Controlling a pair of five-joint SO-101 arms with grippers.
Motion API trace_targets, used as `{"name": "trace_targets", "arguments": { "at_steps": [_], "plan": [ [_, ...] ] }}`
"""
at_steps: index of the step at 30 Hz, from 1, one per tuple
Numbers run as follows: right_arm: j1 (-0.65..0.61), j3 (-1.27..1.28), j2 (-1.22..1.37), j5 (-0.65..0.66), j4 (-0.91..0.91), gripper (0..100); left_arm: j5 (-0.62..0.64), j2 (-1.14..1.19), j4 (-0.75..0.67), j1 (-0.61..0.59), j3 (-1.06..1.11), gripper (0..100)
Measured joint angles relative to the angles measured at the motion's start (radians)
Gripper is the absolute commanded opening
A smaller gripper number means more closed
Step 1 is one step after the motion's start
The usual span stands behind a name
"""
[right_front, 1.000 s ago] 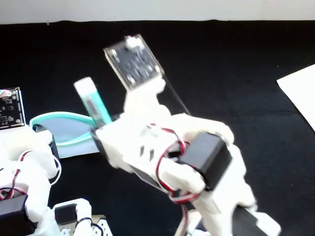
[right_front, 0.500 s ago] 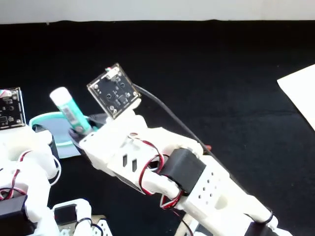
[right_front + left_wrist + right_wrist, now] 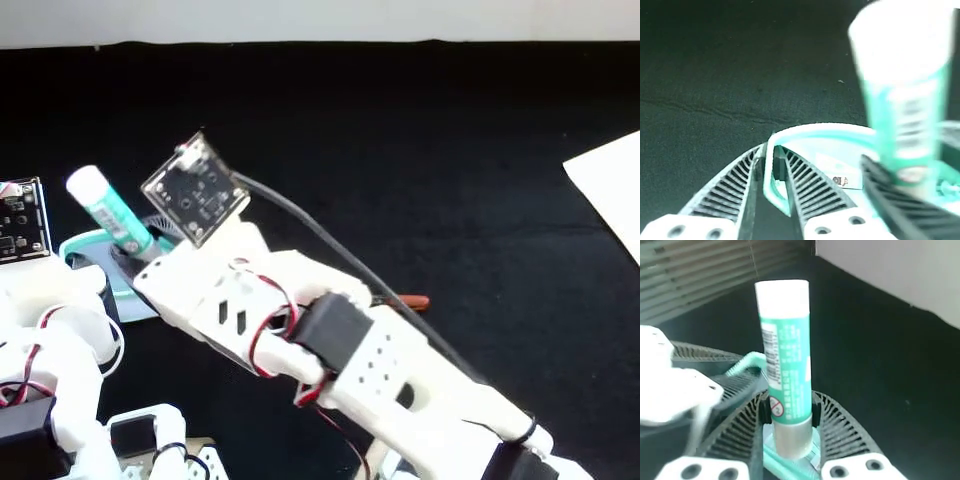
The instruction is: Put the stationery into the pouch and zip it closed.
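The black worktop [image 3: 450, 150] covers almost the whole high view. My right arm [image 3: 380, 370] lies across it from the lower right corner up to the middle left. My left arm [image 3: 50, 320] stands at the lower left edge. A white sheet of paper [image 3: 610, 190] lies at the right edge, well apart from the rest.

The pouch [image 3: 80, 243], with a teal rim, lies at the middle left of the frame, between my two arms, and its mouth is open. My left tool [image 3: 774, 167] is narrow and pinches the teal rim of the pouch [image 3: 825, 150] between its jaws.

My right tool [image 3: 787, 407] holds the glue stick [image 3: 785, 365] by its lower end. In the high view the glue stick [image 3: 108, 212] is tilted, with the white cap to the upper left, just above the pouch mouth.

A small red-orange thing [image 3: 412, 301] lies on the worktop near the centre, beside the cable of my right arm; I cannot tell what it is.
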Motion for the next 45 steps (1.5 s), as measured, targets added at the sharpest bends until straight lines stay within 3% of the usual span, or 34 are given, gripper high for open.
{"name": "trace_targets", "arguments": {
  "at_steps": [9,11,15,23,30,39,45],
  "plan": [
    [0.020,0.290,-0.017,-0.031,-0.173,1.2,0.000,0.000,-0.002,0.000,0.003,1],
    [0.026,0.315,-0.017,-0.032,-0.187,5.7,0.000,0.000,-0.002,0.000,0.003,1],
    [0.031,0.327,-0.017,-0.032,-0.192,24.5,0.000,0.000,-0.002,0.000,0.005,1],
    [0.029,0.319,-0.017,-0.032,-0.184,25.6,0.000,0.000,-0.002,0.005,0.005,1],
    [0.035,0.084,-0.003,-0.031,0.052,25.6,0.000,0.000,-0.003,0.005,0.005,1],
    [0.129,-0.615,0.000,-0.031,0.489,25.6,0.000,0.000,-0.003,0.000,0.003,1],
    [0.336,-0.868,-0.011,-0.012,0.654,25.5,0.000,0.000,-0.003,0.000,0.003,1]
  ]
}}
